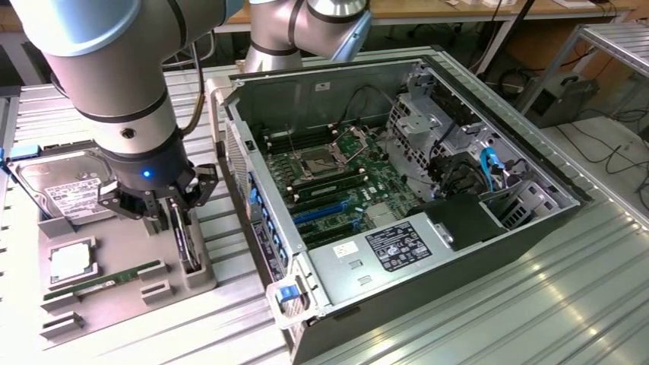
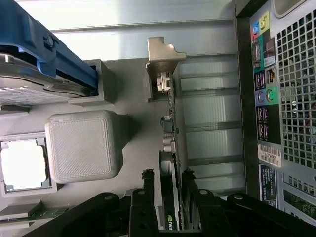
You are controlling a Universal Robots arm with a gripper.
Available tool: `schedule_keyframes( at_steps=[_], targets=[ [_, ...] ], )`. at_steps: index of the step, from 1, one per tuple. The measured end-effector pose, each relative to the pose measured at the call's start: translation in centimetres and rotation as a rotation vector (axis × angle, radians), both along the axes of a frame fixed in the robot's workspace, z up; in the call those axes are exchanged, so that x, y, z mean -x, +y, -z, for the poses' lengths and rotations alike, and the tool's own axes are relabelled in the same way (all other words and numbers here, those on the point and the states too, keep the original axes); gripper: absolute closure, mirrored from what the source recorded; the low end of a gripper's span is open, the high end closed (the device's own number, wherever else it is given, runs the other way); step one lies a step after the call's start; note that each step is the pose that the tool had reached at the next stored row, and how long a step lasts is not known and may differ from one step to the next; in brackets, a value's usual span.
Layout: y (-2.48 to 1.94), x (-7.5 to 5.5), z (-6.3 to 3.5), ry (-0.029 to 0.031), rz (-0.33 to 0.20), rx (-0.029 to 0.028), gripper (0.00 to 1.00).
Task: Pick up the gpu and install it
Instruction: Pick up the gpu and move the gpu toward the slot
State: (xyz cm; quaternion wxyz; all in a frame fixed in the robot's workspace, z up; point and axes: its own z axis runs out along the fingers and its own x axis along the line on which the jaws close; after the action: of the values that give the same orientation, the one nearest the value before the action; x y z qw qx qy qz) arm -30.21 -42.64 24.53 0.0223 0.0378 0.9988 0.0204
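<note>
In the exterior view, the arm reached down over the gray tray (image 1: pixel 127 247), which lay on the ribbed metal table (image 1: pixel 568 289) beside the open computer case (image 1: pixel 426 319). The gripper (image 1: pixel 170 217) hung low at the tray edge nearest the case. The gpu (image 1: pixel 188 247) stood on its long edge in a slot along that same edge, directly under the gripper. The hard drive (image 1: pixel 66 190) sat at the tray's far corner, away from the case. The processor chip (image 1: pixel 73 260) lay nearer the middle of the tray, and the memory stick (image 1: pixel 106 281) lay toward the near edge.

In the wrist view, the gpu (image 2: pixel 170 148) ran edge-up along the tray (image 2: pixel 133 148), with its silver bracket (image 2: pixel 163 54) at the end farthest from the gripper (image 2: pixel 168 174). The two black fingers (image 2: pixel 147 197) stood partly open, one on each face of the card. A thin gap showed on either side, so nothing was clamped. The case's rear panel (image 2: pixel 291 98) lay just past the tray edge on one side of the card. A raised gray block (image 2: pixel 84 145), the processor chip (image 2: pixel 22 165) and the blue-framed hard drive (image 2: pixel 44 54) lay on the other.
</note>
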Motion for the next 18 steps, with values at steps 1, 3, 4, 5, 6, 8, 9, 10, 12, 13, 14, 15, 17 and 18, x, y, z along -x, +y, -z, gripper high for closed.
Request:
schedule_keyframes(
  at_steps=[1,3,4,5,6,8,9,10,12,13,14,15,17,18],
  targets=[
    [0.00,0.00,0.00,0.0000,0.000,0.0000,0.64],
    [0.00,0.00,0.00,-0.0001,0.000,0.0000,0.65],
    [0.00,0.00,0.00,0.0000,0.000,0.0000,0.65],
    [0.00,0.00,0.00,0.0000,0.000,0.0000,0.72],
    [0.00,0.00,0.00,0.0000,0.000,0.0000,0.72],
    [0.00,0.00,0.00,0.0000,0.000,0.0000,0.73],
    [0.00,0.00,0.00,0.0000,-0.002,0.0001,0.73],
    [0.00,0.00,0.00,-0.0001,-0.011,0.0000,0.73],
    [0.00,-0.01,0.00,-0.0001,-0.024,0.0000,0.73],
    [0.00,-0.02,0.00,-0.0001,-0.030,0.0000,0.73],
    [0.00,-0.02,0.01,-0.0001,-0.034,-0.0001,0.74],
    [0.00,-0.04,0.00,-0.0001,-0.043,0.0000,0.74],
    [0.00,-0.05,0.01,-0.0001,-0.058,-0.0001,0.74],
    [0.00,-0.06,0.01,-0.0001,-0.070,-0.0001,0.74]
  ],
)
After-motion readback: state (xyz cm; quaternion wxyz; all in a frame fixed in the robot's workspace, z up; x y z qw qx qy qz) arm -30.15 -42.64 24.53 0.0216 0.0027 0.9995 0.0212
